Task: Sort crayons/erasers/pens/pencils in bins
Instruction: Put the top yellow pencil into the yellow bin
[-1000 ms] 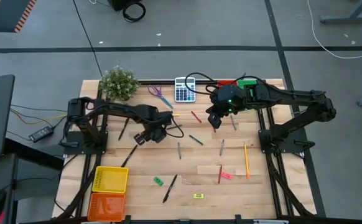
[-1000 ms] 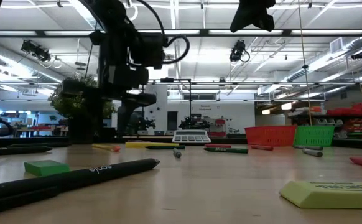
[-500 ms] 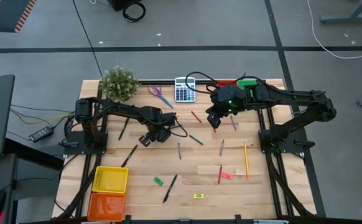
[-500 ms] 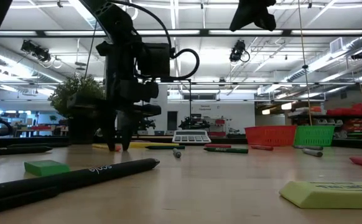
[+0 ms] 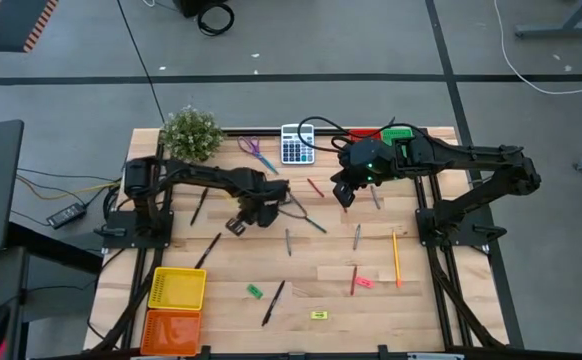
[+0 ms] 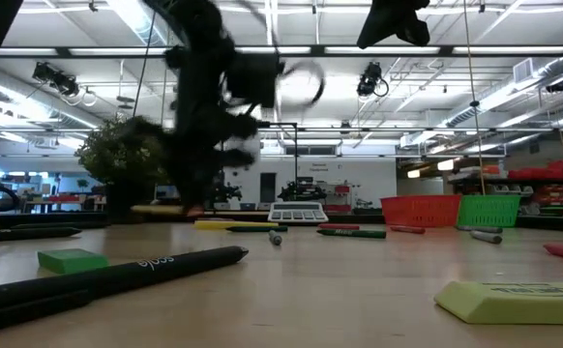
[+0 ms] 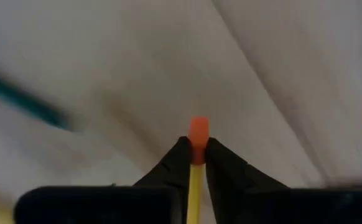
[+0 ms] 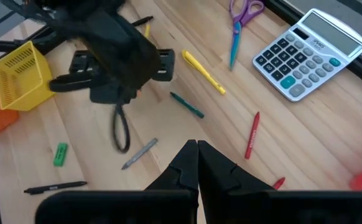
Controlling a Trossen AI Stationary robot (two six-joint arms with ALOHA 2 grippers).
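We read "eloss" on the black pen [image 6: 117, 277] lying nearest the low camera; other markings are illegible. The left gripper [image 7: 194, 163], over the table's middle-left, clenches a yellow pencil [image 7: 195, 180], its orange eraser tip pointing forward between the fingers. The right gripper [image 8: 197, 163] hangs shut and empty near the calculator [image 8: 310, 53].

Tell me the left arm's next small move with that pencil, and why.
Probably lift it straight up. In the left wrist view the left gripper has its fingers pinched on a pencil just below its eraser tip, close over the wooden table. Raising it first should keep it clear of the pens and crayons lying nearby.
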